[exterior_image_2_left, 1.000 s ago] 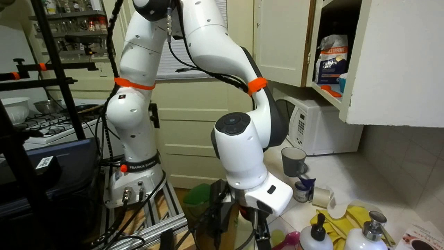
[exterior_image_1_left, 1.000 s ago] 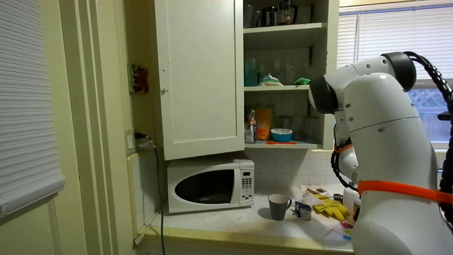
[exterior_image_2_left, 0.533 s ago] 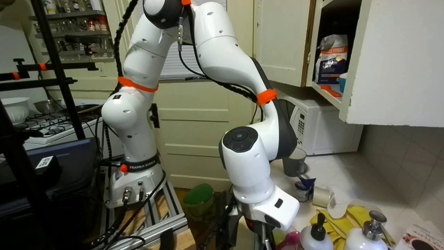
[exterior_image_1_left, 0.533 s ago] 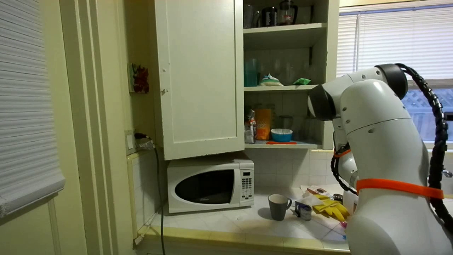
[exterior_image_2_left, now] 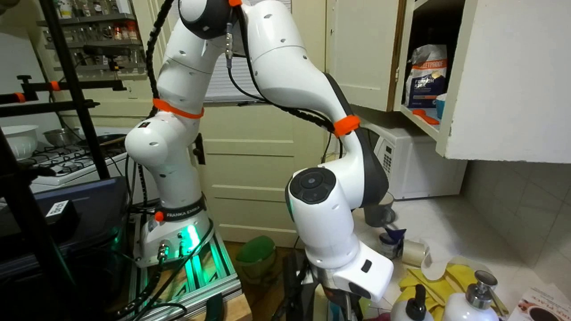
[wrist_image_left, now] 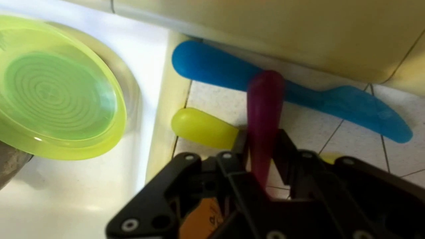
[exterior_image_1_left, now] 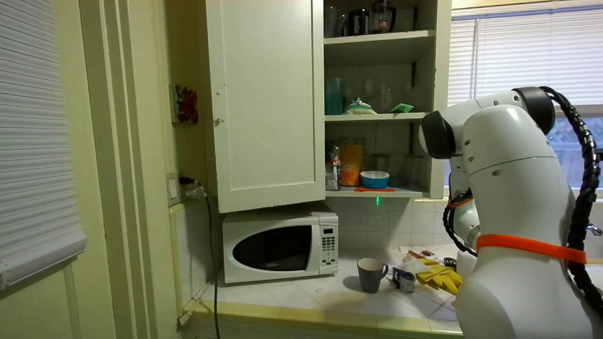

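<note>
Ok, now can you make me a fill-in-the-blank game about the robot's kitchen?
1. The knife partly hidden by the pink handle gripped in the hand is ____.
2. The gloves on the counter are ____.
3. The boxy white appliance near the gray mug is a ____.

Missing words: blue; yellow; microwave.

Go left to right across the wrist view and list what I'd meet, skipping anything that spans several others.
Green dish → cream tile edge → yellow handle → magenta handle, held in the gripper.
</note>
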`<state>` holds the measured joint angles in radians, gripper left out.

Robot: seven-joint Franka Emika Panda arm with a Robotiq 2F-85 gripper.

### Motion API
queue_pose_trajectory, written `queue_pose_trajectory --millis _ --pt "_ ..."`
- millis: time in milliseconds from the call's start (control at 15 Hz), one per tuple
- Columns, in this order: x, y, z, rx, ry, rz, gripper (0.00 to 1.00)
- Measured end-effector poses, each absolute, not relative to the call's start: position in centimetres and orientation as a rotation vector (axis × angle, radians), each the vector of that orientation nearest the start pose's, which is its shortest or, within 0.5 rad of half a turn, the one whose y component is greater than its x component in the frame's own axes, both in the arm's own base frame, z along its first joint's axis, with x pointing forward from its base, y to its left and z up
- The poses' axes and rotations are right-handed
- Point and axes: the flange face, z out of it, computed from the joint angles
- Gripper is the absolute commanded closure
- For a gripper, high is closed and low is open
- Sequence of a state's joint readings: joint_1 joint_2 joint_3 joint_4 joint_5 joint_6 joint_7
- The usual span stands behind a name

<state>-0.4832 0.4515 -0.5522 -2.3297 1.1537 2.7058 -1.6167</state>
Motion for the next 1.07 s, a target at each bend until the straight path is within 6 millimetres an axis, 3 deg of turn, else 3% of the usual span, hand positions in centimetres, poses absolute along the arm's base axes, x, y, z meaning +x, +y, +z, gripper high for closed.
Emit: queue_pose_trajectory --millis 467,1067 --pt "21.9 -45.1 17.1 -3.052 0.594 -0.473 0.94" --pt "25.1 -43.1 18.1 -3.071 0.394 -0.479 0.94"
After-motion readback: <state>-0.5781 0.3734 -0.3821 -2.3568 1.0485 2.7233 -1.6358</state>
